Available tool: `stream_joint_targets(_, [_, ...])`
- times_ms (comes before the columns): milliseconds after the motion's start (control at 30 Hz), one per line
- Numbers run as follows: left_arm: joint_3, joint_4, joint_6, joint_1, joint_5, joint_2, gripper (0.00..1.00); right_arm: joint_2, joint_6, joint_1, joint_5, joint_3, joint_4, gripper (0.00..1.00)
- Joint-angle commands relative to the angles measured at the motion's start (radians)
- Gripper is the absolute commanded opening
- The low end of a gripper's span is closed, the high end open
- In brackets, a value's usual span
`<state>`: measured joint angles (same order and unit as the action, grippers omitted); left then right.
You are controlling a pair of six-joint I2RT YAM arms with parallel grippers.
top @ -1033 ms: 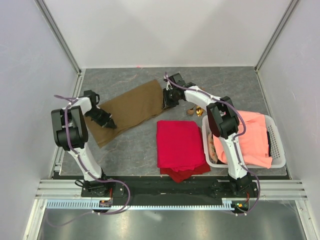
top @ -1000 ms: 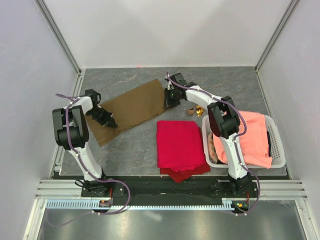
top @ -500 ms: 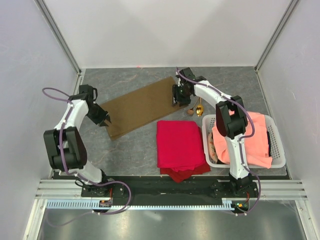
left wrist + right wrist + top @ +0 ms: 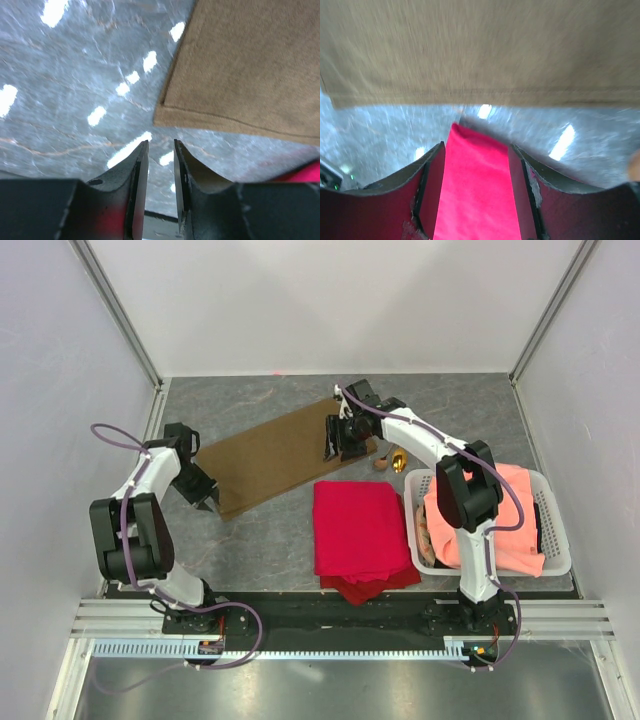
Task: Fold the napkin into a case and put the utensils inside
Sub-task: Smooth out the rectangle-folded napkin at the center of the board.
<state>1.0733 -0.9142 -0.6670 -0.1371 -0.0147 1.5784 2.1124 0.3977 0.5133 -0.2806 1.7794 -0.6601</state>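
Napkin (image 4: 272, 457), flat matte olive-brown rectangle, veined grey tabletop (image 4: 262, 536)

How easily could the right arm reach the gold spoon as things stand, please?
Probably yes: the spoon lies uncovered on the table beside the basket, close to the open right claw.

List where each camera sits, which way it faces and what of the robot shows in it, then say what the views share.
Top external: above and behind the bases, looking down on the table; both arms show whole, with the napkin, red cloth and basket.
Left wrist: looks down past the left gripper, open and empty, at the napkin's corner.
Right wrist: looks past the right gripper, open and empty, at the napkin's hem and the red cloth.
Shared: the napkin shows in all three.
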Motion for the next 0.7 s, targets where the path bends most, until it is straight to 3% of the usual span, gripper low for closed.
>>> stream_joint_targets(0, [0.001,0.060,0.063,0.004,0.042,0.037,0.34,-0.054,0.012,0.008,-0.035,-0.057,0.030,0.61])
stream_joint_targets(667, [-0.010,0.158,0.050,0.007,-0.036,0.138,0.33,-0.074,-0.010,0.008,-0.045,-0.083,0.040,0.62])
